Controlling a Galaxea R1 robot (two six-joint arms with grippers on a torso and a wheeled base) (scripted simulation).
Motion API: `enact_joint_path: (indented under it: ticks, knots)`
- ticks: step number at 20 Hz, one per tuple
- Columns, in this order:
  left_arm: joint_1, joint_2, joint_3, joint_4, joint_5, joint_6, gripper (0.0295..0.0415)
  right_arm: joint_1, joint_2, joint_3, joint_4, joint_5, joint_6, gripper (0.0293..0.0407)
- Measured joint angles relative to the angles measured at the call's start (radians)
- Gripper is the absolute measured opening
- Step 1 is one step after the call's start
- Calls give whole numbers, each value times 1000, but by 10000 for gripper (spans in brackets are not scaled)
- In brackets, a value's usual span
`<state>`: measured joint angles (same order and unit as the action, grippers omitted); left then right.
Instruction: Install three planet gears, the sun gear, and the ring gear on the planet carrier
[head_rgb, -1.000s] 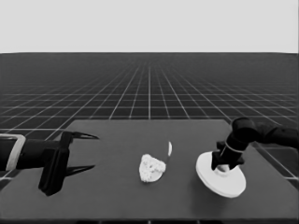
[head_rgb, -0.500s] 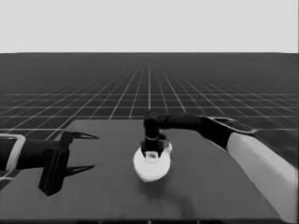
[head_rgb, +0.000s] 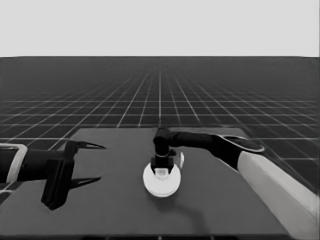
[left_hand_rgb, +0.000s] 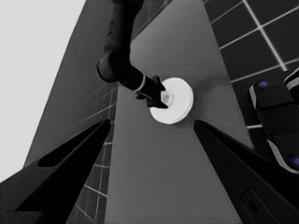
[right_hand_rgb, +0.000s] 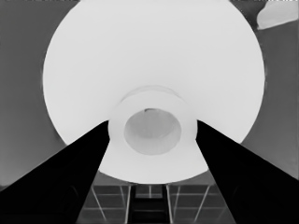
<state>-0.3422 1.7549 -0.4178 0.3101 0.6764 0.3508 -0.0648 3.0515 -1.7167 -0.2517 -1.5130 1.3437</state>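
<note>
Left gripper (head_rgb: 82, 162) is waiting over the table's (head_rgb: 220, 200) left end, fingers spread, holding nothing. At mid-table the right gripper (head_rgb: 161, 167) is pinching the larger round part (head_rgb: 161, 184) by its raised hub, over the spot where the smaller one would be, hidden. Thin white piece (right_hand_rgb: 276, 14) is lying just beside. Risk: disc going down tilted or off-centre, jamming on whatever sits beneath.

Right gripper (right_hand_rgb: 152, 135) fingers flanking the larger round part's (right_hand_rgb: 154, 60) raised hub; thin white piece (right_hand_rgb: 276, 14) beside its rim.
</note>
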Motion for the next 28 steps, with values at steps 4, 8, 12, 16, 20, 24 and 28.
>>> enact_joint_path:
  ticks: [4, 8, 12, 16, 20, 24, 28]
  knots:
    - [0, 0, 0, 0, 0, 0, 385, -6, 0, -1, -1, 0, 9, 348]
    - [0, 0, 0, 0, 0, 0, 385, -16, -1, -2, -1, 0, 40, 348]
    - [0, 0, 0, 0, 0, 0, 385, -16, -1, -2, -1, 0, 74, 348]
    - [0, 0, 0, 0, 0, 0, 385, -17, -1, -2, -1, 0, 109, 348]
    - [0, 0, 0, 0, 0, 0, 385, -16, -1, -2, -1, 0, 144, 348]
    - [0, 0, 0, 0, 0, 0, 385, -17, -1, -2, -1, 0, 179, 348]
    - [0, 0, 0, 0, 0, 0, 385, -17, -1, -2, -1, 0, 214, 348]
